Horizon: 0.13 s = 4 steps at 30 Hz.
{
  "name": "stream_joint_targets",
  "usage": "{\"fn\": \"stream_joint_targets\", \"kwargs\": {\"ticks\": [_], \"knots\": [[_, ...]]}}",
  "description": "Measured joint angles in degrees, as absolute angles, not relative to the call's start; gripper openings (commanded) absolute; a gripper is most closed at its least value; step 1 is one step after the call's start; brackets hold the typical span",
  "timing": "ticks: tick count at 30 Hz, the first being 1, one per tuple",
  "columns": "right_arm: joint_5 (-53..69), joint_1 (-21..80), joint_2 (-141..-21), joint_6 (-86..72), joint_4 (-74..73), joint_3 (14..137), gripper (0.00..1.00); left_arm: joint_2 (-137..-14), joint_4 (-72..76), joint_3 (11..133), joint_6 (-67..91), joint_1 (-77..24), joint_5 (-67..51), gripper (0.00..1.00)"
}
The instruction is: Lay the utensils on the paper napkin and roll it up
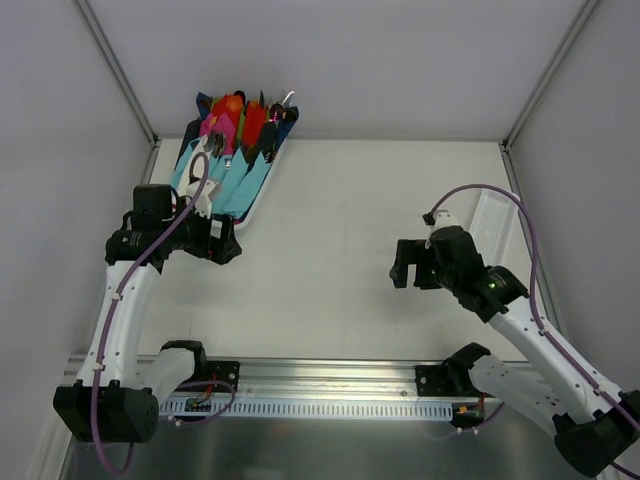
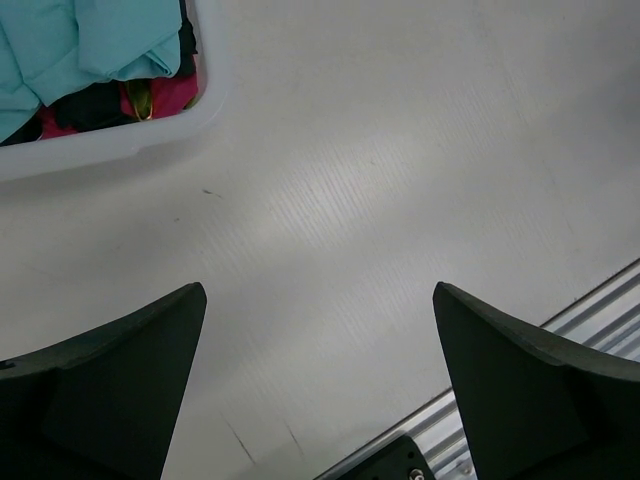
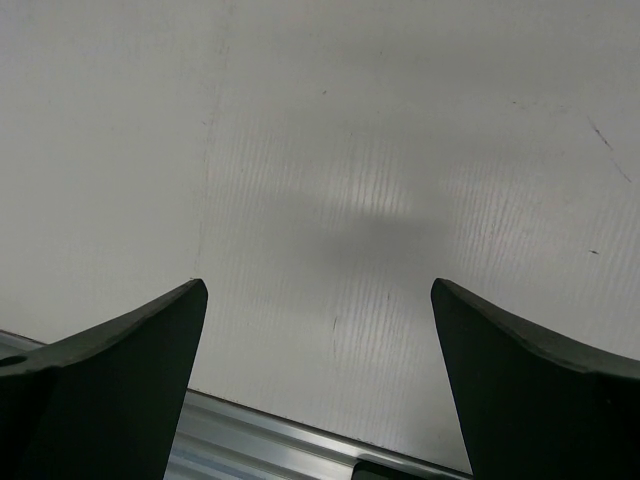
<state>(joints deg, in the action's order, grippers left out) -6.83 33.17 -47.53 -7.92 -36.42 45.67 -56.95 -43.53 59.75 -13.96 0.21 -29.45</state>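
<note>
Above the table (image 1: 330, 200), left tool (image 1: 224, 248) and right tool (image 1: 403, 266) spread apart, empty, tray (image 2: 150, 140) of bundles (image 1: 238, 178) just beside the left

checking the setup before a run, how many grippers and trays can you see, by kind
grippers: 2, left gripper and right gripper, both open
tray of coloured bundles: 1
white ribbed tray: 1
total: 4
</note>
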Motion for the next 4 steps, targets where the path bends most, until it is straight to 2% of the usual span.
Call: {"fn": "stream_joint_targets", "kwargs": {"ticks": [4], "knots": [[-6.76,33.17,-47.53,-7.86,-36.49,45.60,0.99,-56.88,-42.65,59.57,-13.19,0.21,-29.26,0.99]]}}
